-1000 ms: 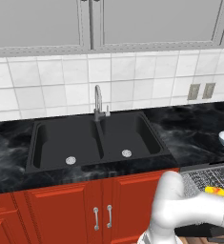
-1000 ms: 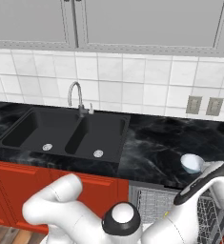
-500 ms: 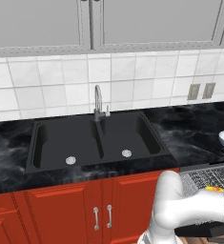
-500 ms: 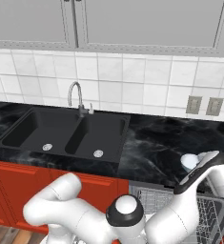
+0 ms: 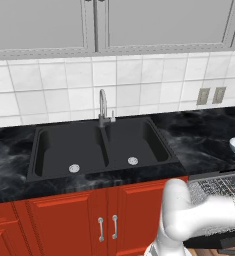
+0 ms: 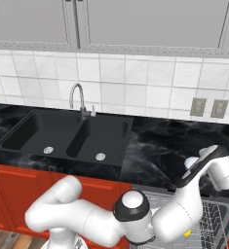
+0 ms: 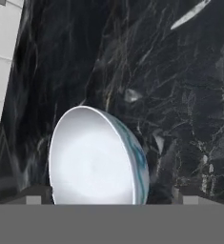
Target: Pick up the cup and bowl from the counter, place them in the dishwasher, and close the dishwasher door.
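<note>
The arm is swung up from the dishwasher to the bowl on the counter; pincer is held spread wide, empty; cup is judged racked, bowl grasp next.

The glossy black white-veined counter surrounds a black double sink; the pale bowl rests directly on its right part.

Glossy white rounded arm segments, a black joint ring, black trim stripe.
</note>
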Tool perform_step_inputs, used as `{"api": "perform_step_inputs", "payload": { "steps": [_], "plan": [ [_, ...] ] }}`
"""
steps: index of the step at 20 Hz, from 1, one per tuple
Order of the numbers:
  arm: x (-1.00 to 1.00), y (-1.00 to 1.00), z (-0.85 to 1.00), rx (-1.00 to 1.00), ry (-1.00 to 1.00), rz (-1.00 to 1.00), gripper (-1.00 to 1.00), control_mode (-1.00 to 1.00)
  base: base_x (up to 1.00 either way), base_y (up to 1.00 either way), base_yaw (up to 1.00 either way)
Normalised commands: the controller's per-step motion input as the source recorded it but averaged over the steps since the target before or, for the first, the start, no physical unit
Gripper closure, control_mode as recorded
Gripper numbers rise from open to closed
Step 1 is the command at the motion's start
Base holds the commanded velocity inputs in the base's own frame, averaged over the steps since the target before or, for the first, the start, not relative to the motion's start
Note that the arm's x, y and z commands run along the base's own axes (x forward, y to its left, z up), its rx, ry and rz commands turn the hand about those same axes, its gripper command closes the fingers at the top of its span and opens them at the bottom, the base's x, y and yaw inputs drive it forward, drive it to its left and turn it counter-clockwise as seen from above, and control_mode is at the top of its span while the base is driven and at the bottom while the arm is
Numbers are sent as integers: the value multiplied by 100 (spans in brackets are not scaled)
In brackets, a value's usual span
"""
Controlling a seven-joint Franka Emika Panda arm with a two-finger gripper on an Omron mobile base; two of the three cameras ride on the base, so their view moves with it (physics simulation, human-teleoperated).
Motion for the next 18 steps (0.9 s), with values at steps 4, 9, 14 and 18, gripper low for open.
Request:
{"api": "perform_step_inputs", "payload": {
  "steps": [4,9,14,18],
  "plan": [
    [18,0,-32,0,5,0,-100,-100,0,0,0],
    [1,-9,-43,0,3,0,-100,-100,0,0,0],
    [19,-5,-16,0,0,0,-100,-100,0,0,0],
    [25,0,-14,0,1,0,100,-100,0,0,0]
  ]
}}
